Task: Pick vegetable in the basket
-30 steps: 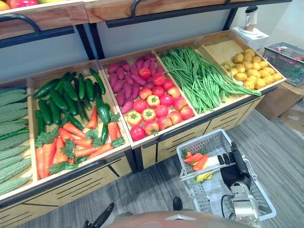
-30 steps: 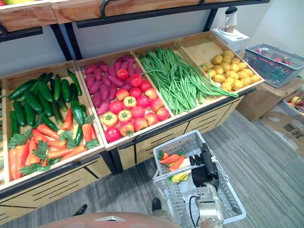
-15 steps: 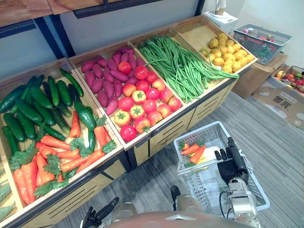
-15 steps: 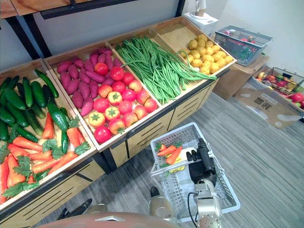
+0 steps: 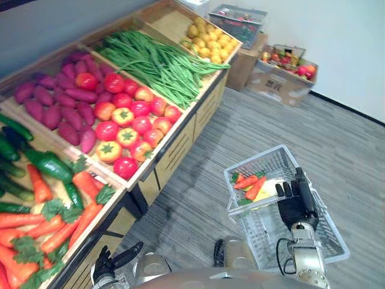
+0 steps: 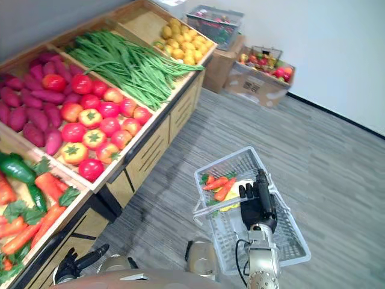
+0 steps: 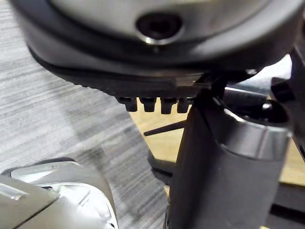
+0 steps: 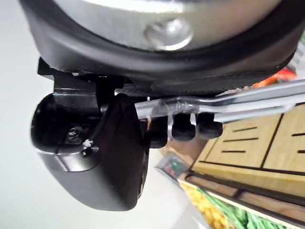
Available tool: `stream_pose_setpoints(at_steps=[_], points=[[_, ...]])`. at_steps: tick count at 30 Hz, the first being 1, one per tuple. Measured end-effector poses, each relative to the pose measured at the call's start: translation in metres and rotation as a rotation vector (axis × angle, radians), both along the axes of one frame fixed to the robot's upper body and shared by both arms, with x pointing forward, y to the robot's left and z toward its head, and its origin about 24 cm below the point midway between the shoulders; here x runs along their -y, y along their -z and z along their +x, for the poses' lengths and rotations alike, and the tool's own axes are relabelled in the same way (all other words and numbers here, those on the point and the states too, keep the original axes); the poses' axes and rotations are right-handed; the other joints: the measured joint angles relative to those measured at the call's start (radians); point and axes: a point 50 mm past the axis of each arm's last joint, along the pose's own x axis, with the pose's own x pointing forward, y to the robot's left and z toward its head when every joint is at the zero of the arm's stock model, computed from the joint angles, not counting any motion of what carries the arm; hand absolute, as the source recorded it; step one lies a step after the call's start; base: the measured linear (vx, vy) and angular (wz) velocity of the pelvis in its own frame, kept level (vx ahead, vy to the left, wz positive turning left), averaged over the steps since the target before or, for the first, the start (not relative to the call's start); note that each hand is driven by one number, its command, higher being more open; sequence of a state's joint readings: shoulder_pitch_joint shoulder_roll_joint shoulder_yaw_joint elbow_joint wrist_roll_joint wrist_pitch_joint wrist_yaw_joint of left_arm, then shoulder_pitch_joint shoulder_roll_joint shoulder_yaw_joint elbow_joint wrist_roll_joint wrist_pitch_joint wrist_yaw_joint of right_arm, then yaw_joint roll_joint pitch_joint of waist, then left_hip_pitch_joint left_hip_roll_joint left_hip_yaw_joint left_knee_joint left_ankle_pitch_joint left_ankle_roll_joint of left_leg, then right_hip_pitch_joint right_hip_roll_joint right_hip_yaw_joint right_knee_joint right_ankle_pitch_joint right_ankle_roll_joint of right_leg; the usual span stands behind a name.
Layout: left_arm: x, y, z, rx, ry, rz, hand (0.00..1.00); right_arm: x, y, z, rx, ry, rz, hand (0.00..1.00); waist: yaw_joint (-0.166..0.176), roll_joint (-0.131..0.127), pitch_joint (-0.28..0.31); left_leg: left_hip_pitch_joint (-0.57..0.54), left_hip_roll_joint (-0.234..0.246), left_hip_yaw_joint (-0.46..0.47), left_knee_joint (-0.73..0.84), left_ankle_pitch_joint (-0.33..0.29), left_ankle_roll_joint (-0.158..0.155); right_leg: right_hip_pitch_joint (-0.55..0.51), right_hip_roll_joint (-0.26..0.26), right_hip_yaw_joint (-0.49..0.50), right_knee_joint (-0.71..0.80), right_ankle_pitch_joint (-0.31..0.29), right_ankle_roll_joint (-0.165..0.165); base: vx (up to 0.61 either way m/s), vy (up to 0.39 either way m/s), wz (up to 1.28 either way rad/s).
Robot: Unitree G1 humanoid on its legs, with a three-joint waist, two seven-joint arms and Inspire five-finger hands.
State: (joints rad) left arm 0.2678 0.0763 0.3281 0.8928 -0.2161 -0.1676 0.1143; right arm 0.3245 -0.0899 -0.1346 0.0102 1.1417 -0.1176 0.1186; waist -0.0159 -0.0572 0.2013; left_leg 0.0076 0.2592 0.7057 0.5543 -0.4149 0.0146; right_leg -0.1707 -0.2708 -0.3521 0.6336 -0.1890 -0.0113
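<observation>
Right hand point(image 5: 296, 205) curled round basket point(image 5: 267, 232) handle; carrots point(image 5: 251, 185) inside

the grey floor point(image 5: 289, 126) between the wooden stand point(image 5: 174, 158) and the white basket point(image 5: 249, 159) lies open. the space above the tomatoes point(image 5: 129, 117) and green beans point(image 5: 153, 60) is open too. inside the basket the near part is free; carrots point(image 5: 249, 185) fill the far end, and the right hand point(image 5: 295, 208) is closed around the handle over the middle. cardboard boxes point(image 5: 283, 81) stand by the wall.
</observation>
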Motion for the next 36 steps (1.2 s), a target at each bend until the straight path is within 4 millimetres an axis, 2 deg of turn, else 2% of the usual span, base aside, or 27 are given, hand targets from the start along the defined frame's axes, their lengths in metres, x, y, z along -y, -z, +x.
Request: stream_pose_setpoints(at_steps=[1,3,5,8,11,13,14,16,17,18,19,20,21,22,23,24,25,26,27,28,29,31,33,36], points=[[0.0,0.0,-0.001,-0.003,-0.005,0.002,1.0,-0.002,-0.003,0.007,0.016,-0.018,-0.006,0.0,0.005,-0.01,-0.006,-0.001,0.005,0.033,0.005,0.0,0.0,0.005,-0.016,-0.042,0.002,-0.022,-0.003,-0.01,-0.106,-1.52],[0.0,0.001,-0.003,-0.008,-0.02,0.001,1.0,-0.006,-0.007,0.025,0.033,-0.076,-0.04,0.0,0.014,0.001,-0.006,0.002,0.039,0.105,0.03,-0.001,-0.002,-0.007,-0.027,-0.165,-0.027,-0.03,-0.005,-0.01,-0.134,-1.32],[0.011,0.003,0.001,0.006,-0.033,-0.028,1.0,-0.007,-0.003,0.03,-0.009,-0.129,-0.081,0.0,0.013,0.021,-0.023,0.015,0.05,0.161,-0.008,0.022,-0.037,-0.003,0.0,-0.238,-0.099,-0.04,0.012,0.03,-0.156,-0.96],[0.018,0.004,0.008,0.021,-0.018,-0.049,1.0,-0.007,0.001,0.026,-0.04,-0.161,-0.102,0.0,0.009,0.029,-0.031,0.023,0.073,0.174,-0.014,0.052,-0.039,0.004,0.051,-0.22,-0.158,-0.045,0.024,0.08,-0.199,-0.46],[0.019,0.003,0.012,0.028,-0.011,-0.047,1.0,-0.008,0.008,0.016,-0.076,-0.172,-0.097,0.0,0.005,0.028,-0.048,0.033,0.117,0.175,0.004,0.112,-0.038,0.056,0.13,-0.208,-0.277,-0.012,0.0,0.11,-0.174,-0.31],[0.016,0.003,0.012,0.03,-0.009,-0.042,1.0,-0.008,0.011,0.012,-0.089,-0.168,-0.093,0.0,0.008,0.02,-0.052,0.002,0.159,0.163,0.081,0.124,-0.031,0.091,0.156,-0.198,-0.342,0.012,-0.009,0.08,-0.128,-0.23],[0.014,0.002,0.014,0.037,-0.004,-0.036,1.0,-0.006,0.011,0.01,-0.091,-0.156,-0.091,0.0,0.011,0.006,-0.049,-0.016,0.148,0.148,0.059,0.094,-0.078,0.112,0.158,-0.185,-0.378,0.027,-0.009,0.06,-0.078,-0.17],[0.013,0.001,0.016,0.039,0.001,-0.033,1.0,-0.002,0.011,0.005,-0.094,-0.13,-0.09,0.0,0.011,-0.001,-0.048,-0.058,0.131,0.14,0.012,0.092,-0.072,0.149,0.158,-0.181,-0.427,0.05,0.001,0.04,0.0,-0.1],[0.014,0.002,0.015,0.033,0.006,-0.036,1.0,0.001,0.011,0.0,-0.098,-0.116,-0.089,0.0,0.011,0.004,-0.05,-0.076,0.122,0.143,-0.05,0.121,-0.055,0.176,0.158,-0.179,-0.446,0.058,0.013,0.07,0.086,-0.17],[0.017,0.004,0.013,0.017,0.022,-0.044,1.0,0.002,0.01,-0.006,-0.099,-0.108,-0.088,0.0,0.017,0.014,-0.054,-0.081,0.115,0.133,-0.115,0.226,-0.051,0.197,0.165,-0.162,-0.454,0.063,0.025,0.08,0.113,-0.27],[0.018,0.005,0.01,0.004,0.023,-0.047,1.0,-0.001,0.013,-0.009,-0.103,-0.104,-0.074,0.0,0.017,0.011,-0.065,-0.063,0.11,0.136,-0.116,0.229,-0.058,0.21,0.165,-0.15,-0.472,0.07,0.036,0.09,0.116,-0.22],[0.013,0.005,0.008,-0.008,0.034,-0.033,1.0,-0.006,0.014,-0.017,-0.103,-0.089,-0.047,0.0,0.005,-0.007,-0.085,-0.06,0.094,0.136,-0.122,0.23,-0.057,0.224,0.166,-0.137,-0.515,0.086,0.06,0.1,0.086,-0.12],[0.008,0.003,0.01,-0.005,0.039,-0.019,1.0,-0.009,0.013,-0.021,-0.09,-0.087,-0.033,0.0,0.0,-0.023,-0.088,-0.061,0.088,0.137,-0.121,0.228,-0.054,0.228,0.165,-0.133,-0.537,0.094,0.072,0.08,0.078,-0.05],[0.005,0.003,0.009,-0.006,0.04,-0.011,1.0,-0.012,0.012,-0.022,-0.081,-0.087,-0.03,0.0,-0.006,-0.028,-0.084,-0.058,0.081,0.128,-0.117,0.224,-0.046,0.231,0.167,-0.125,-0.556,0.104,0.076,0.04,0.072,-0.23],[0.002,0.002,0.009,-0.009,0.039,-0.004,1.0,-0.014,0.011,-0.02,-0.071,-0.102,-0.047,0.0,-0.01,-0.041,-0.074,-0.054,0.073,0.048,-0.093,0.221,-0.041,0.252,0.171,-0.105,-0.574,0.113,0.075,-0.02,0.047,-0.57],[0.004,0.004,0.004,-0.027,0.041,-0.01,1.0,-0.016,0.01,-0.017,-0.064,-0.116,-0.047,0.0,0.003,-0.031,-0.065,-0.055,0.054,-0.125,-0.054,0.22,-0.032,0.273,0.175,-0.065,-0.576,0.115,0.073,-0.02,0.037,-0.77],[0.006,0.005,0.001,-0.039,0.041,-0.017,1.0,-0.018,0.01,-0.016,-0.06,-0.126,-0.046,0.0,0.014,-0.025,-0.061,-0.056,0.041,-0.225,-0.029,0.22,-0.029,0.282,0.177,-0.037,-0.574,0.115,0.072,-0.01,0.051,-1.12],[0.009,0.007,-0.003,-0.049,0.026,-0.032,1.0,-0.024,0.009,-0.012,-0.05,-0.146,-0.04,0.0,0.035,-0.023,-0.059,-0.085,0.013,-0.41,0.041,0.218,-0.019,0.286,0.177,0.022,-0.563,0.113,0.067,0.04,0.095,-1.04],[0.011,0.008,-0.004,-0.045,0.018,-0.037,1.0,-0.025,0.009,-0.011,-0.046,-0.151,-0.041,0.0,0.047,-0.025,-0.061,-0.094,-0.015,-0.502,0.044,0.188,-0.018,0.273,0.172,0.056,-0.557,0.111,0.066,0.01,0.206,-1.45],[0.021,0.01,-0.003,-0.041,0.019,-0.065,1.0,-0.025,0.005,-0.006,-0.026,-0.157,-0.049,0.0,0.068,0.015,-0.07,-0.086,-0.063,-0.631,-0.035,0.162,-0.027,0.225,0.187,0.113,-0.533,0.103,0.058,0.02,0.219,-1.55],[0.025,0.011,-0.003,-0.045,0.026,-0.081,1.0,-0.027,0.003,0.0,-0.01,-0.168,-0.048,0.0,0.077,0.053,-0.075,-0.052,-0.067,-0.688,-0.092,0.138,-0.049,0.193,0.21,0.163,-0.513,0.106,0.066,0.03,0.169,-1.42],[0.027,0.012,0.0,-0.042,0.047,-0.088,1.0,-0.028,0.003,0.0,-0.011,-0.173,-0.046,0.0,0.062,0.045,-0.065,-0.039,-0.079,-0.67,-0.14,0.147,-0.078,0.165,0.202,0.196,-0.511,0.124,0.089,0.05,0.062,-0.63],[0.024,0.011,0.0,-0.049,0.063,-0.08,1.0,-0.028,0.006,-0.004,-0.028,-0.17,-0.044,0.0,0.062,0.042,-0.064,-0.019,-0.086,-0.647,-0.166,0.15,-0.082,0.164,0.197,0.215,-0.517,0.129,0.093,0.04,0.087,-0.28],[0.024,0.011,0.004,-0.041,0.079,-0.078,1.0,-0.029,0.007,-0.006,-0.035,-0.173,-0.043,0.0,0.058,0.045,-0.067,0.003,-0.101,-0.666,-0.23,0.165,-0.103,0.173,0.186,0.212,-0.546,0.145,0.098,0.03,0.048,0.0]])
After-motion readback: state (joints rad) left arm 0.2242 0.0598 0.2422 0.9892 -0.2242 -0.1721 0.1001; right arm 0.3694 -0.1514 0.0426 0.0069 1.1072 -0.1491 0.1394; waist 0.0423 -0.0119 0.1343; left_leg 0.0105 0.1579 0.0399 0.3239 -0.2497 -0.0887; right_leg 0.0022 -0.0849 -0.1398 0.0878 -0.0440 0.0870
